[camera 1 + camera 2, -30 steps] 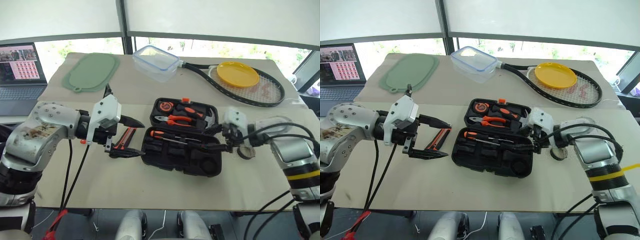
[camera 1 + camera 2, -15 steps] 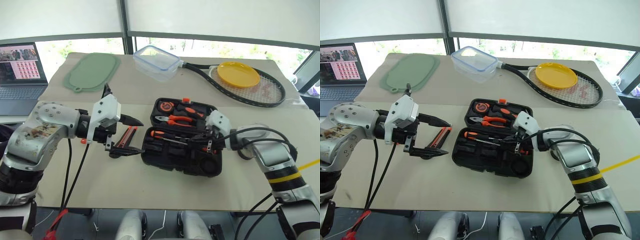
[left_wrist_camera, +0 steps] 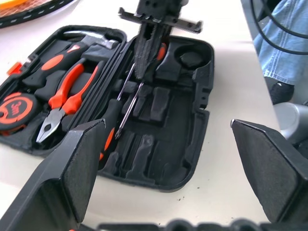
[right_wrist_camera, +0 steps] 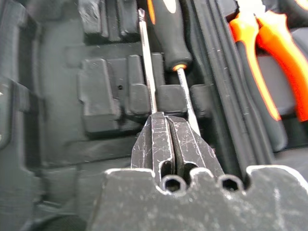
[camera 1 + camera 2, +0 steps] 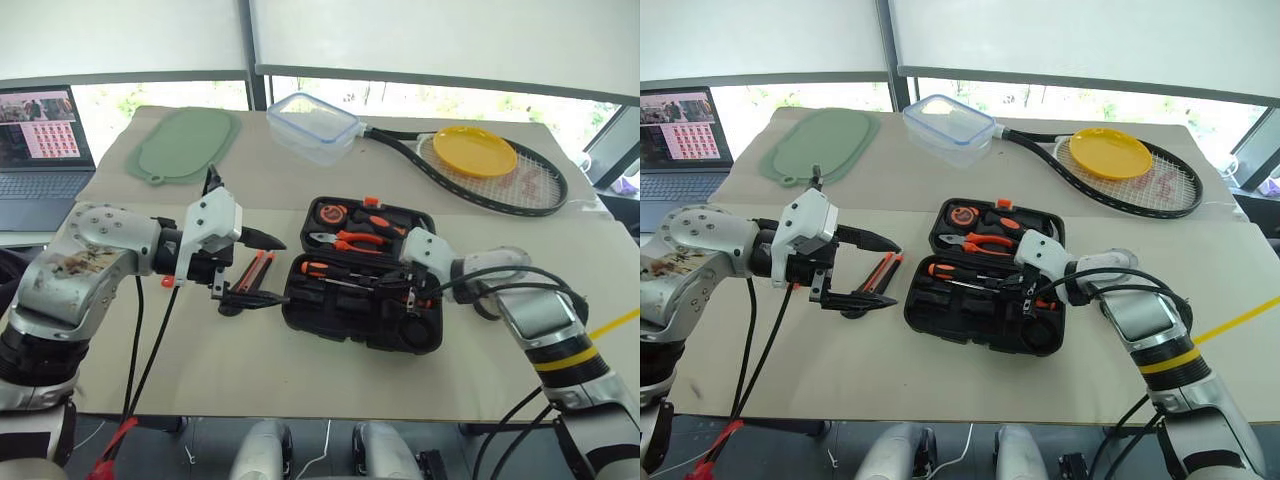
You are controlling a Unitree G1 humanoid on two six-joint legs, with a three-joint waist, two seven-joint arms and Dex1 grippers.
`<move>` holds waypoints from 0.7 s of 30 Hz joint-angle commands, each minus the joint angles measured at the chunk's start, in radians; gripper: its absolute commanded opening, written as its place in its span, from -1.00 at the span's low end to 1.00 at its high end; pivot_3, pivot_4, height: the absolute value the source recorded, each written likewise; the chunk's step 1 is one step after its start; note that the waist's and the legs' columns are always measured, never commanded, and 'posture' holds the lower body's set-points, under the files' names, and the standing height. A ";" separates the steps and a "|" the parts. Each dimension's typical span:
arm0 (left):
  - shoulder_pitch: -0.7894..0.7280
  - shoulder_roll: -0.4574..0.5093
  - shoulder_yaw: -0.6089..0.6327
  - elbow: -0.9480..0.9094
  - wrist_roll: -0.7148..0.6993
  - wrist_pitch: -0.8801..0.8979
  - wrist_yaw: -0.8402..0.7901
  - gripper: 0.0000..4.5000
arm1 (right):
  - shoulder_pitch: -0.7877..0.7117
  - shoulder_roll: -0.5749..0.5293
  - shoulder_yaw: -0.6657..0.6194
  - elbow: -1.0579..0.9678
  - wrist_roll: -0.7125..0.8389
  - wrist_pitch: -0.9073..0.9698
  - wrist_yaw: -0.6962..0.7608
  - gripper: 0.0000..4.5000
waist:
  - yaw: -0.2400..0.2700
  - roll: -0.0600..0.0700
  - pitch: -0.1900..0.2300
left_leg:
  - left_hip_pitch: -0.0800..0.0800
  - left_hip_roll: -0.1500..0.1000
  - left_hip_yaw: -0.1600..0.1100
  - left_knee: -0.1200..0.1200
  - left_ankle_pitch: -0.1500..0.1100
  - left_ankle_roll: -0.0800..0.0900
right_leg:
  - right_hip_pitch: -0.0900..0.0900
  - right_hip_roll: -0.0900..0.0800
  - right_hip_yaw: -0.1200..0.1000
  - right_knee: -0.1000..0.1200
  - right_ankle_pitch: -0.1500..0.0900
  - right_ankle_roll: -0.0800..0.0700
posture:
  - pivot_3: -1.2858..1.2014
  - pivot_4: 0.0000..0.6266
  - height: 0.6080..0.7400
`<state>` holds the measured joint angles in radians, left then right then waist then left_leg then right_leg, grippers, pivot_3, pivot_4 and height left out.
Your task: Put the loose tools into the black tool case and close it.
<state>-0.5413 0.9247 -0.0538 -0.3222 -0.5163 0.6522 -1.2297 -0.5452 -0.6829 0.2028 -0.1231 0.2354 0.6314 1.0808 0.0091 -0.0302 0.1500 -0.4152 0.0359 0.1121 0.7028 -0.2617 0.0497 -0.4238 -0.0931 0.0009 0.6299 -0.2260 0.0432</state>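
The black tool case (image 5: 345, 322) lies open mid-table. Its far half holds a tape measure (image 5: 328, 213), pliers (image 5: 356, 241) and a hammer. Two screwdrivers (image 5: 330, 272) lie in the near half, one with a black-orange handle (image 4: 171, 29). My right gripper (image 4: 163, 118) is shut, its tips down at the screwdrivers' thin shafts (image 4: 147, 62); I cannot tell if a shaft is pinched. Left of the case, a black-orange utility knife (image 5: 880, 272) lies on the table. My left gripper (image 5: 281, 271) hangs open just above the knife, pointing toward the case.
At the back stand a clear lidded food box (image 5: 312, 125), a tennis racket (image 5: 520, 185) with a yellow plate (image 5: 475, 150) on it, and a green mat (image 5: 183, 143). A laptop (image 5: 40, 140) sits at the far left.
My right gripper has moved left from the case's right edge over its near half and has shut. The left gripper has stayed where it was, open.
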 commanded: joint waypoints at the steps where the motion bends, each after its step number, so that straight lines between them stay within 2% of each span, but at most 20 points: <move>1: 0.079 0.014 0.097 -0.001 0.029 0.006 0.105 1.00 | -0.061 -0.033 -0.158 -0.125 0.169 0.144 0.018 -0.73 | -0.002 0.000 0.000 | 0.000 0.000 0.000 0.000 0.000 0.000 | 0.000 0.000 0.000 0.000 0.000 0.000 | 0.03 -0.52 0.98; 2: 0.118 0.016 0.133 -0.004 0.031 0.026 0.142 1.00 | -0.067 -0.046 -0.193 -0.154 0.216 0.175 0.028 -0.65 | -0.003 0.000 0.001 | 0.000 0.000 0.000 0.000 0.000 0.000 | 0.000 0.000 0.000 0.000 0.000 0.000 | 0.03 -0.52 0.98; 6: 0.308 0.012 0.326 -0.021 0.032 0.088 0.266 1.00 | -0.059 -0.098 -0.296 -0.256 0.377 0.242 0.076 -0.02 | -0.003 0.000 0.001 | 0.000 0.002 -0.001 -0.004 0.000 0.000 | -0.001 -0.001 -0.001 -0.001 0.000 -0.001 | 0.03 -0.52 0.98; 8: 0.453 0.006 0.447 -0.015 0.044 0.095 0.289 1.00 | -0.046 -0.119 -0.328 -0.299 0.441 0.267 0.086 0.34 | -0.006 0.000 0.001 | 0.001 0.004 -0.001 -0.006 0.000 0.000 | 0.000 -0.001 -0.001 -0.002 0.000 -0.001 | 0.03 -0.52 0.98; 9: 0.523 0.005 0.500 0.003 0.064 0.087 0.299 1.00 | -0.039 -0.127 -0.338 -0.316 0.466 0.274 0.089 0.34 | -0.010 0.000 0.001 | 0.001 0.004 -0.001 -0.006 0.000 0.000 | -0.001 -0.001 -0.001 -0.002 0.000 -0.001 | 0.03 -0.52 0.98; 10: 0.594 0.003 0.554 0.026 0.086 0.071 0.304 1.00 | -0.031 -0.134 -0.347 -0.333 0.488 0.279 0.088 0.58 | -0.012 0.000 0.001 | 0.001 0.004 0.000 -0.007 0.000 0.000 | -0.001 -0.002 -0.001 -0.002 -0.001 -0.002 | 0.03 -0.52 0.98; 13: 0.712 0.001 0.678 0.050 0.080 0.076 0.302 1.00 | -0.016 -0.147 -0.354 -0.360 0.530 0.286 0.069 0.99 | -0.018 0.000 0.001 | 0.002 0.005 0.000 -0.008 0.000 -0.001 | -0.002 -0.002 -0.002 -0.002 -0.002 -0.004 | 0.03 -0.52 0.98; 17: 0.720 0.040 0.708 0.095 0.072 0.094 0.295 1.00 | -0.006 -0.151 -0.338 -0.364 0.540 0.268 0.048 0.99 | 0.000 -0.001 0.002 | 0.002 0.006 -0.002 -0.008 0.000 -0.003 | -0.001 -0.005 -0.010 -0.001 -0.003 -0.009 | 0.03 -0.52 0.98; 21: 0.526 0.101 0.579 0.193 0.064 0.200 0.342 1.00 | -0.012 -0.139 -0.311 -0.359 0.531 0.246 0.030 0.99 | 0.013 -0.001 0.002 | 0.003 0.006 -0.004 -0.008 -0.001 -0.006 | -0.001 -0.007 -0.013 -0.001 -0.004 -0.013 | 0.03 -0.52 0.98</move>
<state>0.0424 0.9954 0.5631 -0.1435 -0.4367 0.8157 -0.9079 -0.5431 -0.8179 -0.0980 -0.4656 0.7596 0.9036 1.1185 0.0223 -0.0316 0.1515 -0.4129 0.0413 0.1082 0.6951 -0.2622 0.0436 -0.4242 -0.0995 -0.0117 0.6293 -0.2292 0.0316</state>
